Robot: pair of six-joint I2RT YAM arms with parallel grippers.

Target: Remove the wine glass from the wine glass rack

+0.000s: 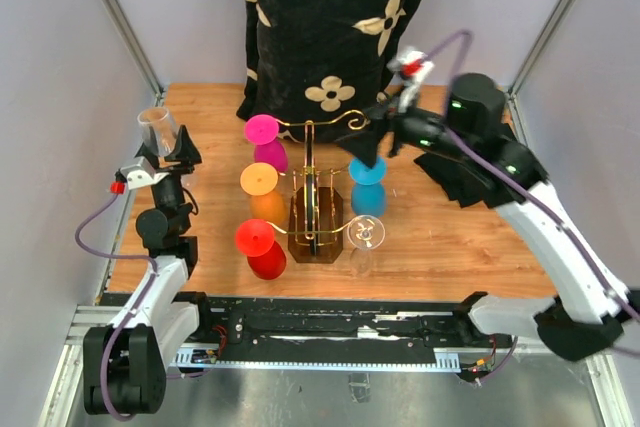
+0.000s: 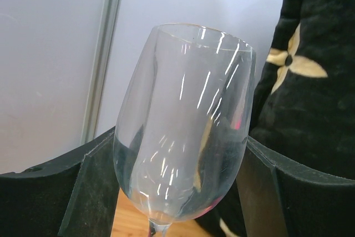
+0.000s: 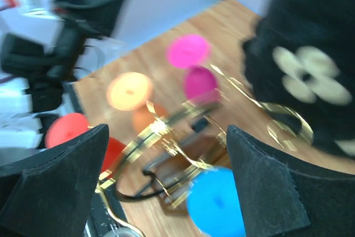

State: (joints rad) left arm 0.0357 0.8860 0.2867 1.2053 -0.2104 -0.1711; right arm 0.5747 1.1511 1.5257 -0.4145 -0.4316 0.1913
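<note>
The gold wire wine glass rack (image 1: 314,209) stands mid-table on its brown base, also seen blurred in the right wrist view (image 3: 183,137). Hanging from it upside down are a pink (image 1: 264,135), an orange (image 1: 260,183), a red (image 1: 257,242), a blue (image 1: 367,179) and a clear wine glass (image 1: 366,237). At the far left, my left gripper (image 1: 166,145) is shut on the bowl of another clear wine glass (image 2: 183,126), held upright away from the rack. My right gripper (image 1: 372,147) is moving fast, open, just above the blue glass (image 3: 219,203), nothing between its fingers (image 3: 260,181).
A black cushion with cream flowers (image 1: 330,27) leans at the table's back, close behind the rack. A dark cloth (image 1: 462,185) lies under the right arm. Grey walls and metal posts close in both sides.
</note>
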